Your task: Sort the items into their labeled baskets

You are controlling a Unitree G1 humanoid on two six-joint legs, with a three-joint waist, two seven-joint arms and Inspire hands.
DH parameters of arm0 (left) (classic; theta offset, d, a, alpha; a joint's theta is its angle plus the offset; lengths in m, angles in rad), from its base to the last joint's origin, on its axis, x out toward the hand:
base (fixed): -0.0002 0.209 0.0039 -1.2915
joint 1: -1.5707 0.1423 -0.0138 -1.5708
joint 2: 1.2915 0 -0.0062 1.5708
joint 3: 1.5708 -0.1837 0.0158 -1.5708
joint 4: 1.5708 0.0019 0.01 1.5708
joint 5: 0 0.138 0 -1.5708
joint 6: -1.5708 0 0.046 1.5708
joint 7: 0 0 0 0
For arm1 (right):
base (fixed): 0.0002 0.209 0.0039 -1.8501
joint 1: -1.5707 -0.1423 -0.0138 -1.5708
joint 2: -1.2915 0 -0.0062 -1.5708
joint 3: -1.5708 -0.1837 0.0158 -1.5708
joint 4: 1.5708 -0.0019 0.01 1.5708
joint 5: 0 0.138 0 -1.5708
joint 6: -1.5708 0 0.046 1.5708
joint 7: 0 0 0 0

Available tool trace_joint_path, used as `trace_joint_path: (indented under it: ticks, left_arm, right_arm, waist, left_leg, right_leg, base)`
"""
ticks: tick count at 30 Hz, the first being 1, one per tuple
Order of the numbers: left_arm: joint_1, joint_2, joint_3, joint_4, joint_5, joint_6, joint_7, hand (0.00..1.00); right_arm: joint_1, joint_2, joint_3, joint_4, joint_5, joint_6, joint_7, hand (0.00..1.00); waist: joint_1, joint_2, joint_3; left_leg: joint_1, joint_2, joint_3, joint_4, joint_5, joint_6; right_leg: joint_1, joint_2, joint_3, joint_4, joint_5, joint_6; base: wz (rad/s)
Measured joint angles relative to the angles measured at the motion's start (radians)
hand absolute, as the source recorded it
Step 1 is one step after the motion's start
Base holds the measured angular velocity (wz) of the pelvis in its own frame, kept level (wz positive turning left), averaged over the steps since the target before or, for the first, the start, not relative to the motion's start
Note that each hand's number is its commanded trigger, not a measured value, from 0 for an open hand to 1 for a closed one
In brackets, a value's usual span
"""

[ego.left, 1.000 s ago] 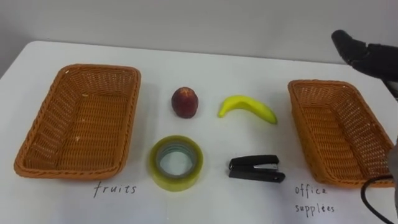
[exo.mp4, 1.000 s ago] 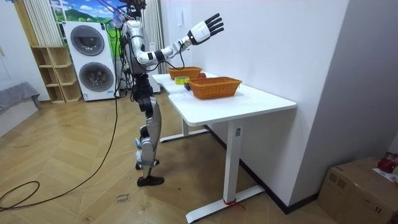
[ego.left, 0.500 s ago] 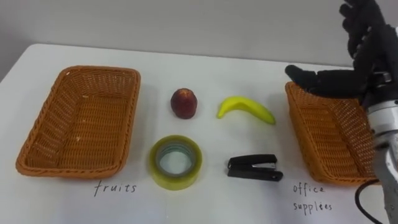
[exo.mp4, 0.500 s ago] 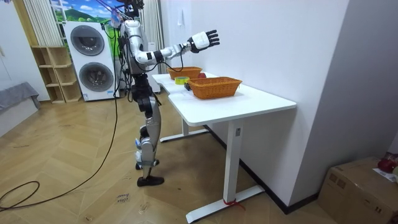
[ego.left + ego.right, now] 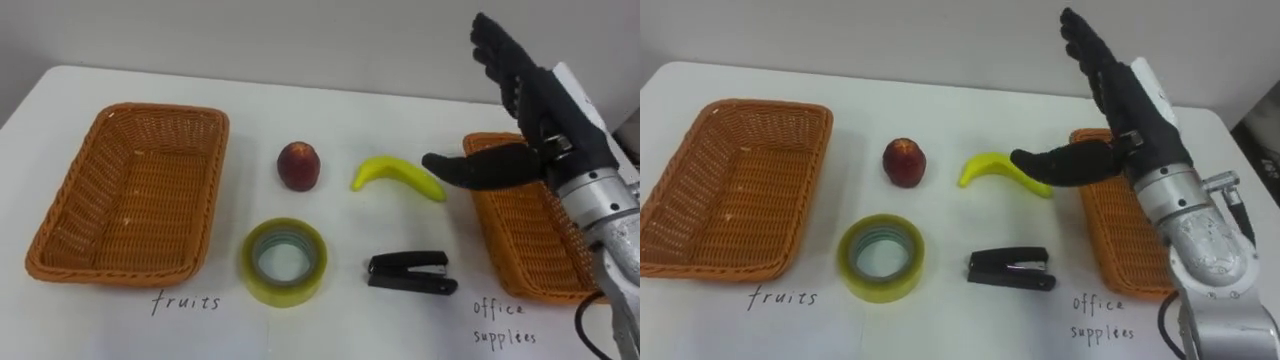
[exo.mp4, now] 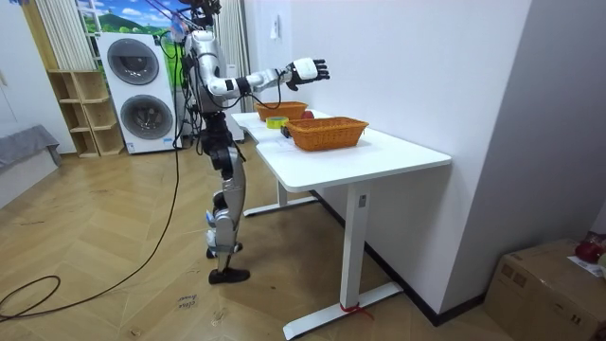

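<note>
Wicker baskets flank apple, banana, tape, stapler.

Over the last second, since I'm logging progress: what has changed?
The open right hand has come down and moved left, over the office supplies basket toward the banana; it holds nothing. The red fruit, tape roll, stapler, banana and fruits basket lie as before.

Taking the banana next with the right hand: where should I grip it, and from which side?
I'd grip the banana at its thick middle, from above with the open right hand, fingers across its width: it lies flat and its ends taper.
</note>
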State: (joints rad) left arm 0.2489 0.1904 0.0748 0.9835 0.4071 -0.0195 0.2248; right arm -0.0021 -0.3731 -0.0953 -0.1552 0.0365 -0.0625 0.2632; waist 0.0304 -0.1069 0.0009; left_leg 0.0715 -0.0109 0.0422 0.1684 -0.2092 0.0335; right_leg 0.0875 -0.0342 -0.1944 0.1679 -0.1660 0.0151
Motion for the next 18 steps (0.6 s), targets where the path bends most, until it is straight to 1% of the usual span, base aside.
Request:
trace_joint_path:
  ticks: [2, 9, 11, 13, 15, 17, 18]
  left_arm:
    - [-0.006, 0.001, 0.0, 0.011, 0.0, 0.0, 0.0, 0.0]
    - [-0.006, 0.001, 0.001, 0.015, 0.004, 0.0, 0.0, 0.0]
    - [-0.008, 0.002, 0.001, 0.013, 0.036, 0.0, -0.002, 0.0]
    - [-0.01, 0.002, 0.0, 0.009, 0.04, 0.001, -0.008, 0.0]
    - [-0.015, 0.002, 0.001, 0.008, 0.04, 0.001, -0.015, 0.0]
    - [-0.016, 0.002, 0.0, 0.008, 0.041, 0.009, -0.017, 0.0]
    - [-0.016, 0.003, 0.001, 0.008, 0.041, 0.015, -0.018, 0.0]
  right_arm:
    - [0.016, 0.0, 0.006, 0.01, 0.0, 0.0, 0.026, 0.0]
    - [0.021, 0.0, 0.03, 0.029, -0.013, 0.012, 0.081, 0.0]
    - [0.021, 0.0, 0.032, 0.045, -0.041, 0.012, 0.096, 0.0]
    - [0.021, -0.001, 0.033, 0.069, -0.05, 0.014, 0.101, 0.0]
    - [0.023, 0.0, 0.037, 0.093, -0.051, 0.021, 0.106, 0.0]
    - [0.027, 0.0, 0.039, 0.104, -0.07, 0.04, 0.132, 0.0]
    - [0.028, 0.0, 0.042, 0.104, -0.087, 0.043, 0.141, 0.0]
  waist:
    - [0.005, -0.002, 0.0005]
    - [0.009, -0.006, 0.0022]
    - [0.021, -0.006, 0.0024]
    - [0.029, -0.006, 0.0023]
    - [0.031, -0.006, 0.0025]
    - [0.031, -0.006, 0.0025]
    - [0.031, -0.006, 0.0026]
  left_leg:
    - [-0.005, -0.001, 0.0, 0.001, 0.0, 0.0]
    - [-0.01, 0.0, -0.001, 0.001, 0.0, 0.0]
    - [-0.009, 0.0, -0.001, 0.001, 0.0, 0.0]
    - [-0.008, -0.001, -0.001, 0.001, 0.0, 0.0]
    - [-0.008, -0.001, -0.002, 0.002, 0.0, 0.0]
    - [-0.008, -0.001, -0.003, 0.002, 0.0, 0.0]
    - [-0.008, -0.001, -0.003, 0.002, 0.0, 0.0]
  right_leg:
    - [-0.004, -0.001, 0.0, 0.0, 0.0, 0.0]
    - [-0.008, 0.0, -0.002, -0.001, 0.0, 0.0]
    - [-0.007, 0.0, -0.003, -0.001, 0.0, 0.0]
    - [-0.006, -0.001, -0.003, -0.001, 0.0, 0.0]
    - [-0.003, -0.001, -0.003, -0.002, 0.0, 0.0]
    - [-0.002, -0.001, -0.003, -0.002, 0.0, 0.0]
    - [-0.002, -0.001, -0.003, -0.002, 0.0, 0.0]
  base:
    - [0.0]
    - [0.0]
    - [0.0]
    - [0.0]
    - [0.06]
    - [0.02]
    - [0.0]
